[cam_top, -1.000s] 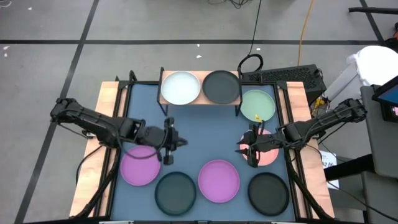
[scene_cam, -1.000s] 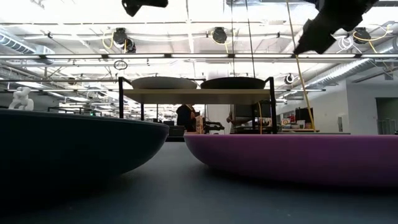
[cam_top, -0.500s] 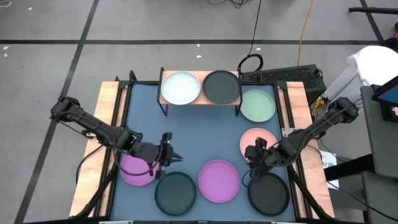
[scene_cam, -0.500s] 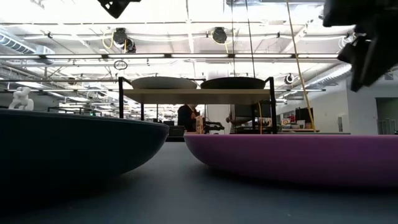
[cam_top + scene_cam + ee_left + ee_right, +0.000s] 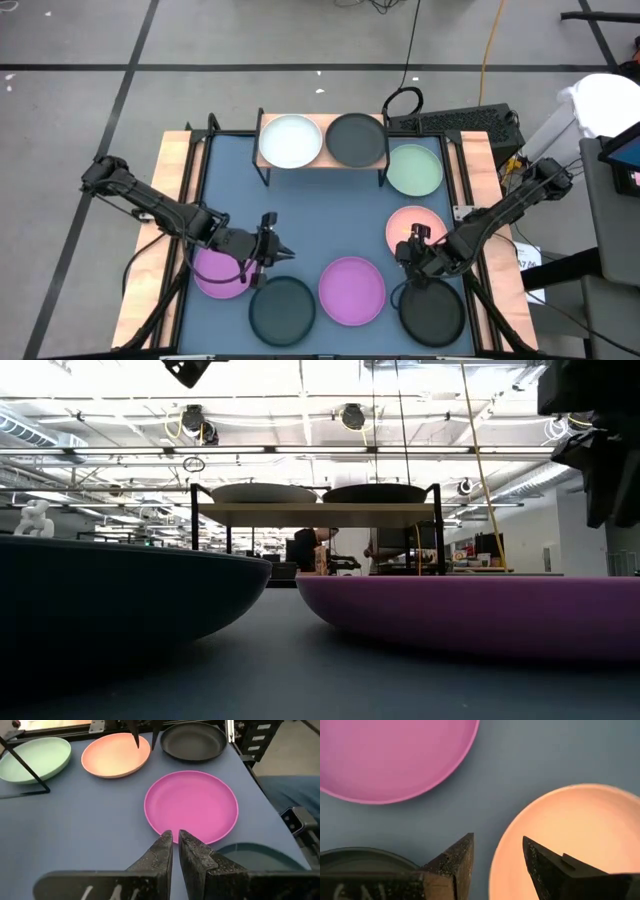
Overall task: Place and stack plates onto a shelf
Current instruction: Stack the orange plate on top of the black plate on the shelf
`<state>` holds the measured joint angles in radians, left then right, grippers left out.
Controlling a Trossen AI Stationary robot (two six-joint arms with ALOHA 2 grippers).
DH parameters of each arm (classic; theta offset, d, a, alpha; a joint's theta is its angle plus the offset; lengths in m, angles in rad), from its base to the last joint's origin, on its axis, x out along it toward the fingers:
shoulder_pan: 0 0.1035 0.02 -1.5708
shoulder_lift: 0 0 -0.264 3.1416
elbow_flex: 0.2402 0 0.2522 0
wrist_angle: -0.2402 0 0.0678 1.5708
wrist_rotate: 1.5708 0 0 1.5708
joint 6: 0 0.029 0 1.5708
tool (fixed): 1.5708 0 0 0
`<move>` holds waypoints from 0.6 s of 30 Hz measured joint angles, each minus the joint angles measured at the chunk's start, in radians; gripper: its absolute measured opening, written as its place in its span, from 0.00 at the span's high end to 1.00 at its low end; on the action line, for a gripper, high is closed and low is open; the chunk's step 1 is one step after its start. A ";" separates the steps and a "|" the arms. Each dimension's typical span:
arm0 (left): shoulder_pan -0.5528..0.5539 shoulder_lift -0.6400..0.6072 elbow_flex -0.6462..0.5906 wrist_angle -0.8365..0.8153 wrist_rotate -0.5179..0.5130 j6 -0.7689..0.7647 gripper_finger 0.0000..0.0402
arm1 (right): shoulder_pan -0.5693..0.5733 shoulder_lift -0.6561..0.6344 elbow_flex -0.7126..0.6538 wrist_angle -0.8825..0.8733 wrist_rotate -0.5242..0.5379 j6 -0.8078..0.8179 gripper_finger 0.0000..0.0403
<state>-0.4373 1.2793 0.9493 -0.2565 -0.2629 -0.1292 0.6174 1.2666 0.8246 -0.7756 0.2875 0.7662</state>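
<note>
On the table's left side, the left gripper point(image 5: 277, 253) hangs over the bare blue-grey tabletop point(image 5: 330, 210), between the left purple plate point(image 5: 221, 272) and the front-left charcoal plate point(image 5: 282, 308); its fingers point(image 5: 162, 851) are nearly together with only a thin slit between them, nothing held. Middle front: second purple plate point(image 5: 352, 290) flat on the table. At the back, the shelf point(image 5: 322, 158) carries the white plate point(image 5: 290, 141) and a charcoal plate point(image 5: 356, 139) side by side, single layer. Just right of the shelf, the mint green plate point(image 5: 414, 169) sits on the table. On the right, the right gripper point(image 5: 409, 252) is at the pink plate point(image 5: 416, 229), jaws open and straddling its near rim, one finger over the plate, one outside; can't tell if it touches. Last charcoal plate point(image 5: 432, 311) lies front right.
</note>
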 joint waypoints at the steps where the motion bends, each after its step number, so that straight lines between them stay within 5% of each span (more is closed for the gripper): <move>1: 0.001 0.000 0.000 0.000 0.000 0.007 0.91 | 0.000 -0.004 0.000 -0.001 0.004 -0.009 0.62; 18: -0.002 0.000 0.000 -0.004 0.000 -0.012 0.91 | -0.005 0.094 -0.046 0.049 0.022 0.104 0.62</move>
<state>-0.4393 1.2793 0.9493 -0.2604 -0.2626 -0.1412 0.6128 1.3608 0.7784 -0.7264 0.3096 0.8703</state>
